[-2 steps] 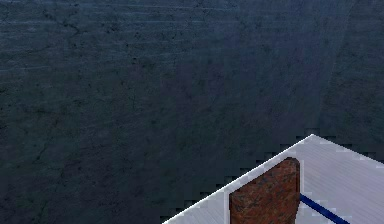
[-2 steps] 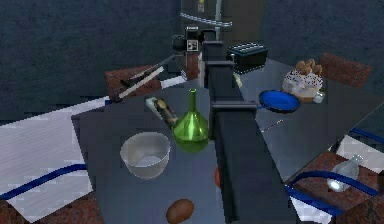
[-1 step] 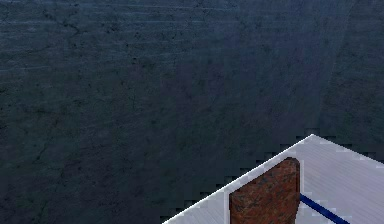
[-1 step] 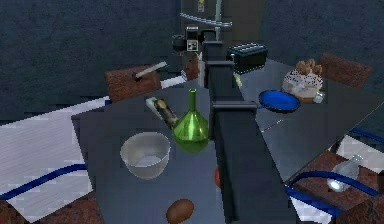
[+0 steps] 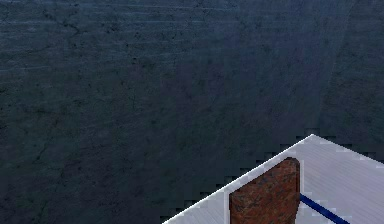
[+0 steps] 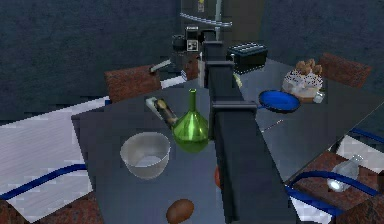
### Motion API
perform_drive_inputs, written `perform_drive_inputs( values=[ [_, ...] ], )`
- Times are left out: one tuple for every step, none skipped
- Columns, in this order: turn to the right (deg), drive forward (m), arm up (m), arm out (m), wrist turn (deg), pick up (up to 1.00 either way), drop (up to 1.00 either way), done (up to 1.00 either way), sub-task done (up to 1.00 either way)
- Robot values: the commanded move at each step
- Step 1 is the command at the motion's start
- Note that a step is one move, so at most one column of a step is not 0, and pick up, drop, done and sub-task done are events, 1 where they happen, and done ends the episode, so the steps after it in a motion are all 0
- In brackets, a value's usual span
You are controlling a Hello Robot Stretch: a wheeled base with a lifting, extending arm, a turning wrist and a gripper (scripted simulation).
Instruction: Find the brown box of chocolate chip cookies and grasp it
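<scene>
Jaws at the far end of the dark arm (image 6: pixel 240 150) sit over the far edge of the grey counter (image 6: pixel 105 140); whether they grip anything cannot be told. Nearest on the counter lies 1 brown oval lump (image 6: pixel 180 210). Behind it is 1 white bowl (image 6: pixel 145 157) with a plain pale inside, and 1 green flask (image 6: pixel 190 127) stands upright just beside the arm. Farther out are 1 blue plate (image 6: pixel 278 100) and 1 white speckled cake topped with brown pieces, with 1 black toaster (image 6: pixel 245 52) beyond. At the far edge, close to the jaws, stands 1 small brown block (image 6: pixel 192 68); whether it is the cookie box cannot be told. Beyond the counter's far side stand 2 brown chairs (image 6: pixel 133 82). In the forward view, 1 brown chair back (image 5: pixel 266 195) with a blue frame stands on a white floor.
</scene>
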Motion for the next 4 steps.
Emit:
perform_drive_inputs(
  values=[
    [0.0, 0.00, -0.28, 0.00, 0.0, 0.00, 0.00, 0.00, 0.00],
    [0.0, 0.00, 0.00, 0.00, 0.0, 1.00, 0.00, 0.00, 0.00],
    [0.0, 0.00, 0.10, 0.00, 0.0, 0.00, 0.00, 0.00, 0.00],
    [0.0, 0.00, 0.00, 0.00, 0.0, 0.00, 0.00, 1.00, 0.00]
  ],
)
